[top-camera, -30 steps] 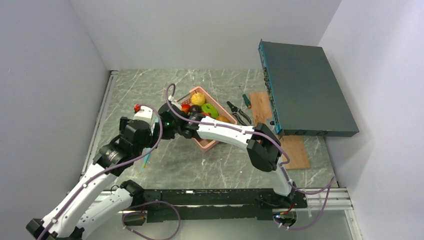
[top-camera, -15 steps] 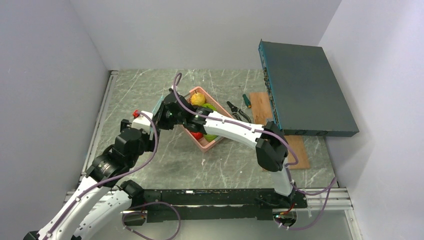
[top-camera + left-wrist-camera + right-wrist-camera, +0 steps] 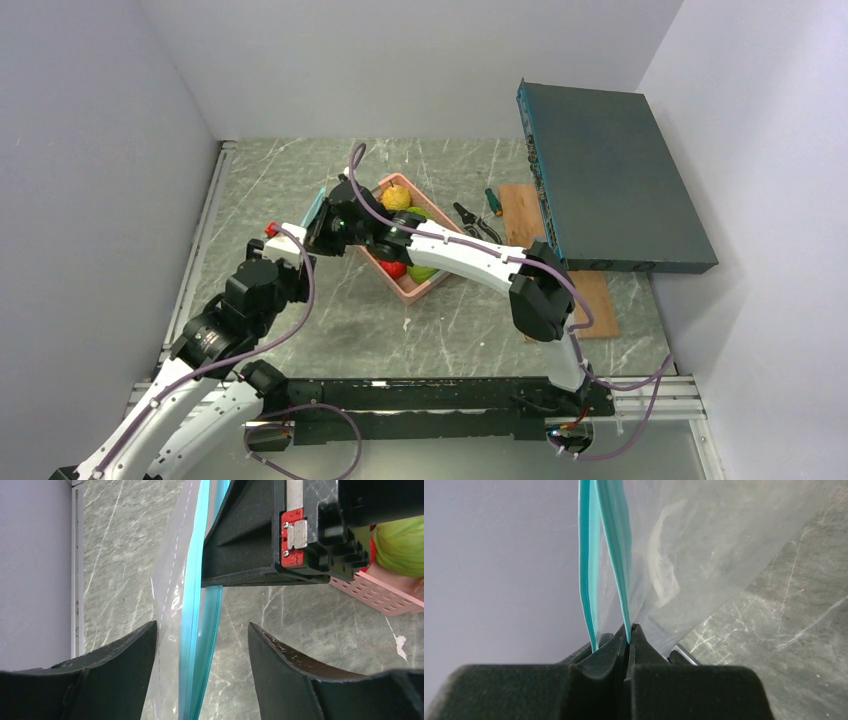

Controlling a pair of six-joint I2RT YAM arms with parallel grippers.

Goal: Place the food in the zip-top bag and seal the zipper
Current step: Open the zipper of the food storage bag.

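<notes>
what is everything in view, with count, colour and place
zip-top bag: one, clear, held up left of the basket
zipper: one, teal, bag mouth, lips apart
food: several pieces, yellow, green, red, in the basket, some hidden
basket: one, pink, mid table
pliers: one, black handles, right of basket
screwdriver: one, green handle, beside the pliers
board: one, wooden, right side
flat box: one, dark teal-grey, hiding part of the board
table: one, grey marble, under everything
left gripper: one, black, open around the zipper
right gripper: one, black, shut on one zipper lip
</notes>
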